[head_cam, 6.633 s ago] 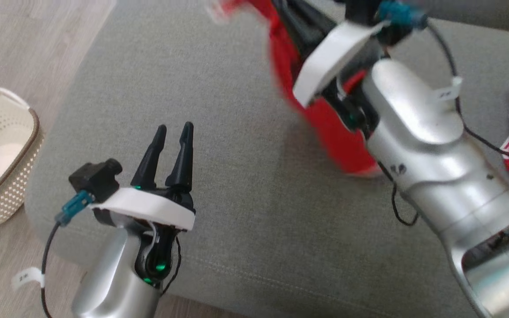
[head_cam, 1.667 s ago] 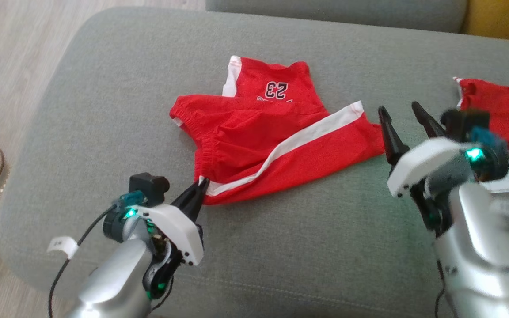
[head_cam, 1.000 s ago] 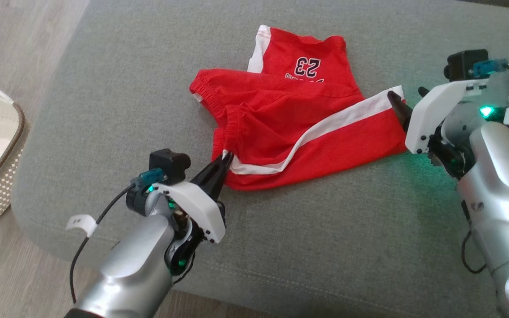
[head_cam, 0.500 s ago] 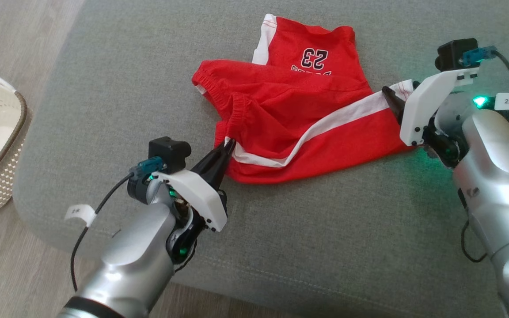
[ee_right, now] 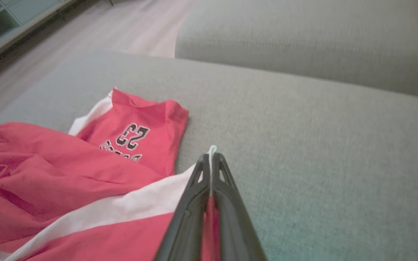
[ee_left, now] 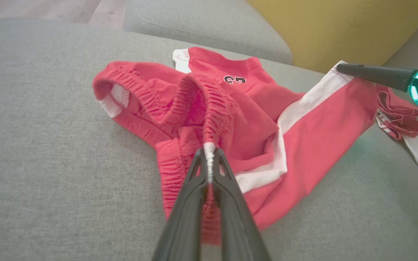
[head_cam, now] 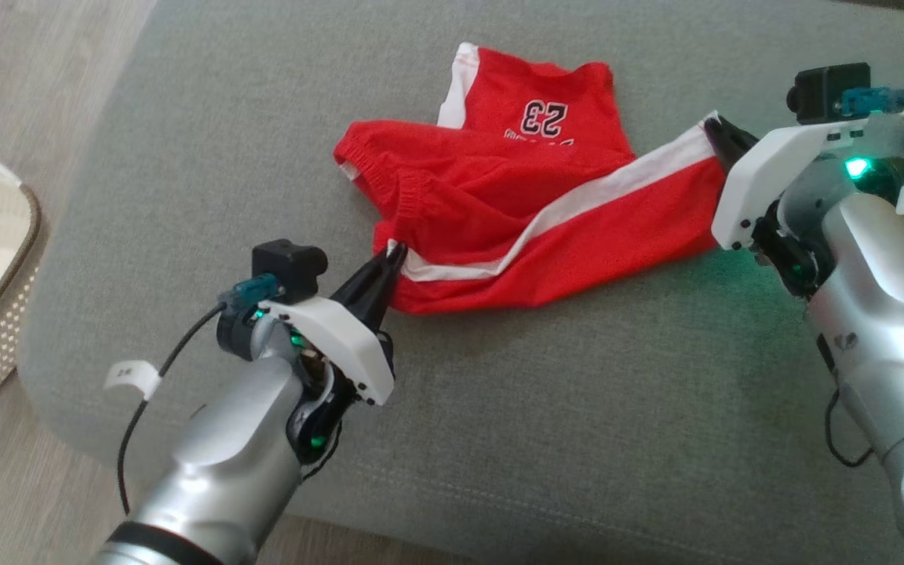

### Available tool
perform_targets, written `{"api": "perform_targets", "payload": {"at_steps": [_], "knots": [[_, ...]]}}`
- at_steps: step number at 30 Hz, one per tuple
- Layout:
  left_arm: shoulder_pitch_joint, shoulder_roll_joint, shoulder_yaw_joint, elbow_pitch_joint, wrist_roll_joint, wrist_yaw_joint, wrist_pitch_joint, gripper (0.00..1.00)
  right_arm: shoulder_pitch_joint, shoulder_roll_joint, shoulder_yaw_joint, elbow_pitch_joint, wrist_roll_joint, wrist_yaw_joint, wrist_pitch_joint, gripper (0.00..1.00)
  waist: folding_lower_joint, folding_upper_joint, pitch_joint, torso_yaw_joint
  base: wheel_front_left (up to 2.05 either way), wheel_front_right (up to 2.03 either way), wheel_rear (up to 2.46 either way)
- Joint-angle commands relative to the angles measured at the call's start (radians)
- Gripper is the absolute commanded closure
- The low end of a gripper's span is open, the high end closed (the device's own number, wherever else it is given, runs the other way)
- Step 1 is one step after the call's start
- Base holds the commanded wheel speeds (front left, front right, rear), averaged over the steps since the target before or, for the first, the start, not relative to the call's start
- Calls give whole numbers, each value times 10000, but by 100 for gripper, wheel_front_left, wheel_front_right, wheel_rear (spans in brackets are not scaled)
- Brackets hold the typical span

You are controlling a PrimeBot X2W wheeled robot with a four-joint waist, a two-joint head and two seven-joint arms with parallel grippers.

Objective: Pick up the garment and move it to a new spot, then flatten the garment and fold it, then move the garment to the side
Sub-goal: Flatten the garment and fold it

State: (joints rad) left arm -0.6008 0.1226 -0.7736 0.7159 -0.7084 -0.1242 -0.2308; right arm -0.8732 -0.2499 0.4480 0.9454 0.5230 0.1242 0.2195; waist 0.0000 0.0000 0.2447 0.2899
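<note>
Two corners of the red shorts (head_cam: 546, 235) are being pinched on the grey cushion (head_cam: 577, 408): the left gripper (head_cam: 388, 257) is clamping the near-left waistband, the right gripper (head_cam: 717, 132) the far-right striped hem.

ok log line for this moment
left gripper: shut on shorts waistband | right gripper: shut on leg hem | shorts bunched on sofa

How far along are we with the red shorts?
Not done yet: the red shorts lie on the grey sofa cushion, apart from the other red garment. In hand: the left gripper is shut on the waistband, the right gripper on the striped leg hem, apparently to spread them; the middle is bunched. Left: flattening, folding, moving aside.
</note>
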Motion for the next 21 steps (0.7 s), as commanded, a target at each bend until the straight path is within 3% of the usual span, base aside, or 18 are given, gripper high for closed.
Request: {"api": "perform_targets", "payload": {"at_steps": [1,11,17,21], "knots": [[-497,300,340,-222,-117,-41,-128,100,-53,-4,225,-476,156,65,-334,100,0,0,-210,-130,0,0,0],[-695,901,931,-1078,-712,161,381,100,938,-787,1120,-2190,1161,65,-2894,100,0,0,-1429,-804,0,0,0],[-814,1393,1440,-2303,-1156,572,935,100,1352,-1522,1492,-3155,1066,65,-4274,100,0,0,-2116,-1172,0,0,0],[-868,1567,1862,-3425,-1624,880,1333,100,1562,-1915,1188,-3868,702,65,-4702,100,0,0,-2418,-1306,0,0,0]]}}
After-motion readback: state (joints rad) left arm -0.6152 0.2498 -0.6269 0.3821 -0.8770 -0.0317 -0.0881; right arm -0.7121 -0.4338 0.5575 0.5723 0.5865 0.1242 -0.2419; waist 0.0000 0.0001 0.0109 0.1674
